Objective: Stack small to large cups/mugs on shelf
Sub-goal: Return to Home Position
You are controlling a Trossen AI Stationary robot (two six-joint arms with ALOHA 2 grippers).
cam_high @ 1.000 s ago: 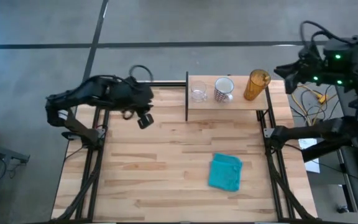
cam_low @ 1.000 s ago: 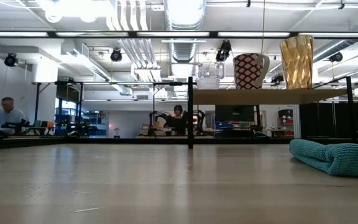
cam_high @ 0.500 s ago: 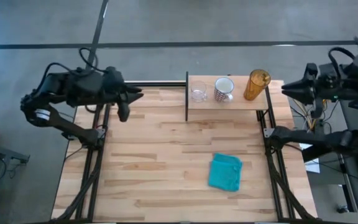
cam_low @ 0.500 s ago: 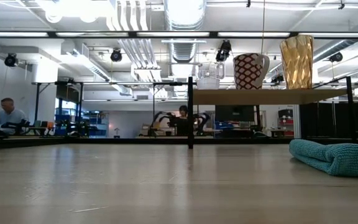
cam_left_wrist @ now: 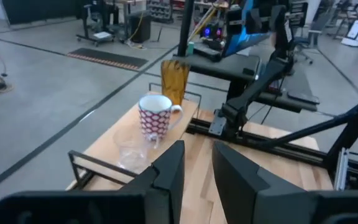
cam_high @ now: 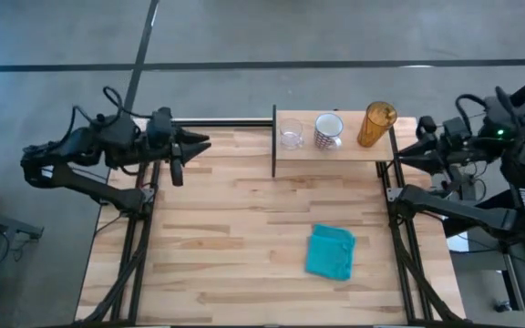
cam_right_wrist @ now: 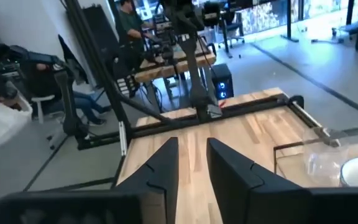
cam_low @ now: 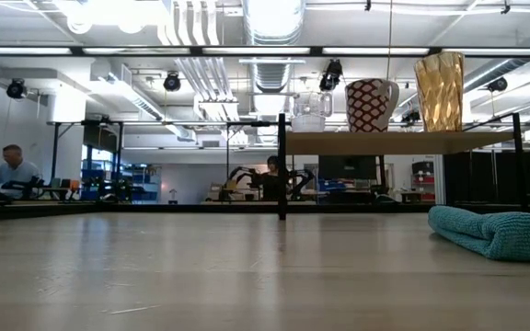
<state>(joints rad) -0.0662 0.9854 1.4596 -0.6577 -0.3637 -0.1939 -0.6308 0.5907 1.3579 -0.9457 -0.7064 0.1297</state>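
All three cups stand in a row on the small light-wood shelf on thin black posts (cam_high: 335, 153). The tiny clear glass cup (cam_high: 291, 137) is at the shelf's end nearer the left arm, the white handled mug with a red-patterned outside (cam_high: 328, 130) is at the shelf's middle, and the tall amber translucent tumbler (cam_high: 376, 125) is at the other end. They are near one another but not touching.

The left gripper (cam_left_wrist: 197, 149) hangs well apart from the shelf's glass-cup end. The right gripper (cam_right_wrist: 193, 144) hangs off the shelf's tumbler end. Each has its fingers a little apart, holding nothing.

The glass cup is probably light, slick and breakable, so a gentle pinch across its rim would suit it. The mug looks heavier and stiff and is best taken by its wall opposite the handle. The tumbler, being tall, may tip, so a low grasp seems safer.

The low view alone shows the heights stepping up along the shelf, but no gripper. The high view shows the open mouths and the gaps between the cups. A teal folded cloth (cam_high: 331, 252) lies well in front of the shelf.
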